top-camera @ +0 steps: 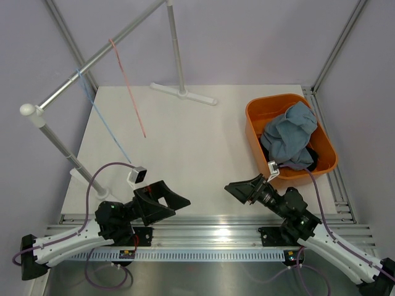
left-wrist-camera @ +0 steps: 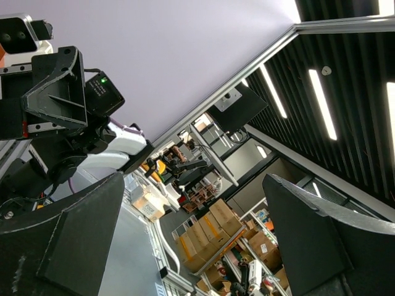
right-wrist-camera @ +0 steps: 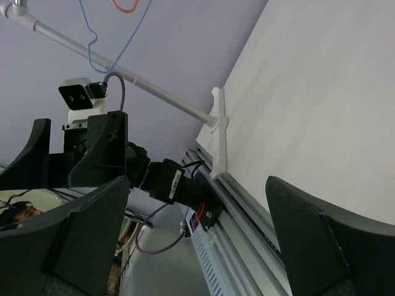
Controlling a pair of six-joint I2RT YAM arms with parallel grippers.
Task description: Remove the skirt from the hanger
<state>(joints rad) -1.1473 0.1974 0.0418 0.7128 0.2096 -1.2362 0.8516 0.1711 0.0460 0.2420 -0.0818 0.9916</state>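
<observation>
We see a grey-blue garment (top-camera: 290,139), an orange basket (top-camera: 253,126), a red hanger (top-camera: 128,89), a blue hanger (top-camera: 106,123), a white table (top-camera: 185,154) and lilac walls (top-camera: 247,37).

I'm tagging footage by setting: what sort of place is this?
Probably a robotics lab cell: white table walled by purple panels, a clothes rail with hangers, stacked cardboard boxes beyond.

The white table (top-camera: 197,160) carries an orange basket (top-camera: 250,126) at its far right. One rack foot (top-camera: 184,94) rests left of the basket at the far edge. A second rack foot (top-camera: 102,192) rests well left of the basket, nearer the front.
</observation>
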